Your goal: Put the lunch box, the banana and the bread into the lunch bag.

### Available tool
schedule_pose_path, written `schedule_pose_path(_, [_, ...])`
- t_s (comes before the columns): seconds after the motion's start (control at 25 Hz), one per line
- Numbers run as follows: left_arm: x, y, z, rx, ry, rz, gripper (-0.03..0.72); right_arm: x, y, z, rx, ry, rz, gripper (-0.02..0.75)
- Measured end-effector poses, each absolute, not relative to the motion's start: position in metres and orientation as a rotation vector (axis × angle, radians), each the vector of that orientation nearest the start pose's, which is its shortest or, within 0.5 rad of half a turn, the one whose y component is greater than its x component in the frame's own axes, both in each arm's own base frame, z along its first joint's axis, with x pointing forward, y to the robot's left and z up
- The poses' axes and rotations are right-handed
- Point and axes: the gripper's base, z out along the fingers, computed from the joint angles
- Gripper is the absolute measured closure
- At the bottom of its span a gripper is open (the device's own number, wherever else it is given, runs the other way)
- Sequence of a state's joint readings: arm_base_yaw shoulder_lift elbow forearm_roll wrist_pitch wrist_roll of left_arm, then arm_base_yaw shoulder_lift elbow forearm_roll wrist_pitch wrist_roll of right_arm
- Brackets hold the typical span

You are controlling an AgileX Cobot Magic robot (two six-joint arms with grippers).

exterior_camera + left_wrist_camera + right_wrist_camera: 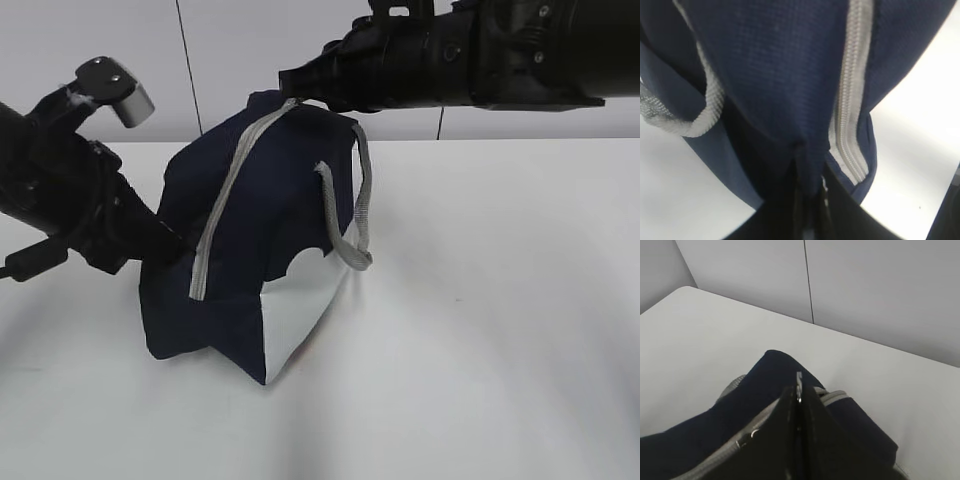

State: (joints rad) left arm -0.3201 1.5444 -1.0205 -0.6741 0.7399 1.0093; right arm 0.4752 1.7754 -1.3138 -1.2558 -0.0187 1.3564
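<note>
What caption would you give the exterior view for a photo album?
Two black grippers, left and right, pinch a zipped navy lunch bag on a white table.

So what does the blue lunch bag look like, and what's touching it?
The lunch bag is boxy navy fabric with a white lower panel, standing tilted on the white table. A grey zipper runs up its side, looking closed, and a grey webbing handle hangs in a loop. The left gripper is shut, pinching fabric partway up the bag's side. The right gripper is shut at the top by the zipper's end. Nothing inside is visible.
</note>
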Motion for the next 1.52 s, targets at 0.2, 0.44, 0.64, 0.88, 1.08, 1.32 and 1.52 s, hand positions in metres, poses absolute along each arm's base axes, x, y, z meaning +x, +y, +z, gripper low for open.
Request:
schedule_pose_path(0.2, [0.279,-0.131,0.247,1.127,2.332,-0.495,0.681,0.383,0.197,0.287,-0.353,1.923,0.403,0.738])
schedule_pose_path(0.44, [0.276,-0.129,0.252,1.128,2.327,-0.476,0.678,0.397,0.191,0.282,-0.287,1.938,0.412,0.738])
schedule_pose_path(0.64, [0.272,-0.128,0.259,1.135,2.309,-0.464,0.673,0.404,0.187,0.28,-0.248,1.944,0.418,0.738])
schedule_pose_path(0.88, [0.27,-0.127,0.259,1.117,2.336,-0.476,0.666,0.403,0.195,0.278,-0.252,1.935,0.568,0.738])
schedule_pose_path(1.08, [0.269,-0.127,0.259,1.036,2.4,-0.517,0.561,0.4,0.2,0.277,-0.277,1.945,0.639,0.738])
schedule_pose_path(1.32, [0.269,-0.13,0.272,0.86,2.513,-0.618,0.29,0.393,0.208,0.276,-0.379,1.97,0.731,0.738])
schedule_pose_path(1.52, [0.276,-0.134,0.308,0.685,2.565,-0.681,0.256,0.388,0.211,0.273,-0.453,1.993,0.753,0.738])
